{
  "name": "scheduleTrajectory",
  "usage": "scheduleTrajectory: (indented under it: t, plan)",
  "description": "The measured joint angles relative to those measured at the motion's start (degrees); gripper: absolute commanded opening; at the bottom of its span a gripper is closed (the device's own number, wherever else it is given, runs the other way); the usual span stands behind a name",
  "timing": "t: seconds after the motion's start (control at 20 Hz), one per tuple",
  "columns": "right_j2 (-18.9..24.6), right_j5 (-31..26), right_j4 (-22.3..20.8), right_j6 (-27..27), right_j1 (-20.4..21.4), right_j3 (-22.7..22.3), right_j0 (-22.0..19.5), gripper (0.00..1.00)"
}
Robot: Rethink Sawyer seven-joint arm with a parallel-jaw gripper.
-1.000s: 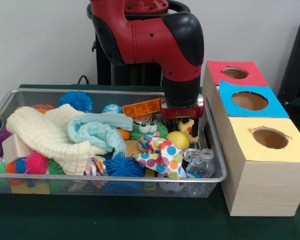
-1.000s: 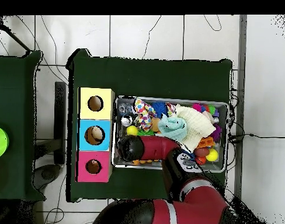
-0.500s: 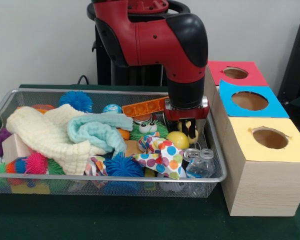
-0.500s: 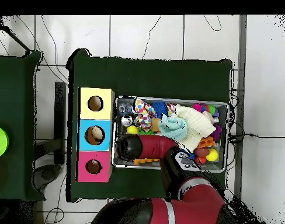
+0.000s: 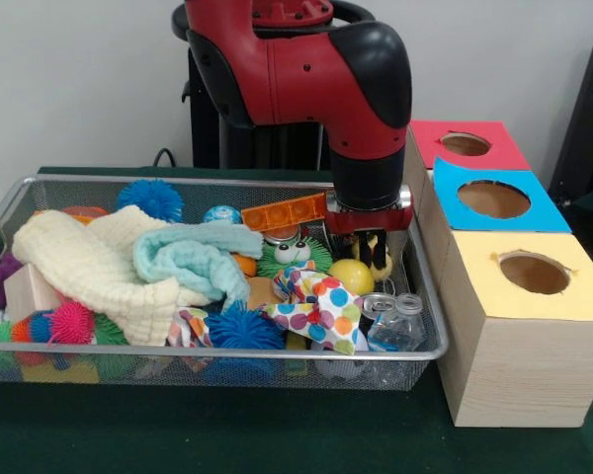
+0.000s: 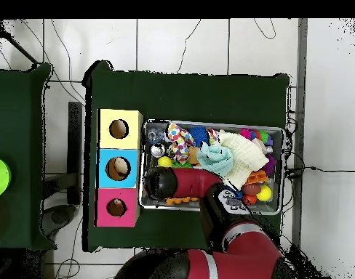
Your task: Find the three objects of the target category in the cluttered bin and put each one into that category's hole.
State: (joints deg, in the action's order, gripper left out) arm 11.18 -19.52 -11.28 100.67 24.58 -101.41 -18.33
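Hanging at the right end of the wire bin [image 5: 430, 351], our gripper [image 5: 373, 255] is sitting low over a small yellow toy [image 5: 381, 263], possibly a rubber duck, that shows between and behind the fingers, just beside the yellow ball [image 5: 351, 276]. We are judging this toy to be the piece we are after, though we cannot tell the target category or whether the fingers are actually clamped on the toy or merely straddling it; the jaws are looking narrow, but their true state is not readable. In the overhead view the arm [image 6: 202, 190] is covering the toy. To do this step well, we are wanting a straight vertical lift, so the toy is not catching the bin wall or dragging the polka-dot cloth [image 5: 321, 306] and the crushed can [image 5: 378, 304] lying nearby in front. Just beside the bin, the three boxes are waiting in a row: the yellow-topped box [image 5: 573, 296] nearest the camera, the blue-topped box [image 5: 453, 183] in the middle, the red-topped box [image 5: 425, 133] farthest. We are needing to clear the bin rim fully before swinging toward them, and to centre the toy over the proper hole before releasing.
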Motion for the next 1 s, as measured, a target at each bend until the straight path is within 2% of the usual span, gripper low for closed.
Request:
scheduleTrajectory:
  t: [0.3,0.35,0.6,0.65,1.0]
  plan:
    - [0.01,-3.27,-0.04,0.00,6.02,-4.39,-0.11,0.00]
    - [0.00,-5.75,-0.02,0.00,8.75,-5.51,-0.36,0.00]
    - [0.01,-11.53,0.29,0.00,13.71,-6.45,-1.23,0.00]
    - [0.08,-14.44,0.58,0.00,15.93,-6.47,-1.97,0.00]
    - [0.19,-19.30,1.25,0.00,20.94,-6.43,-3.77,0.00]
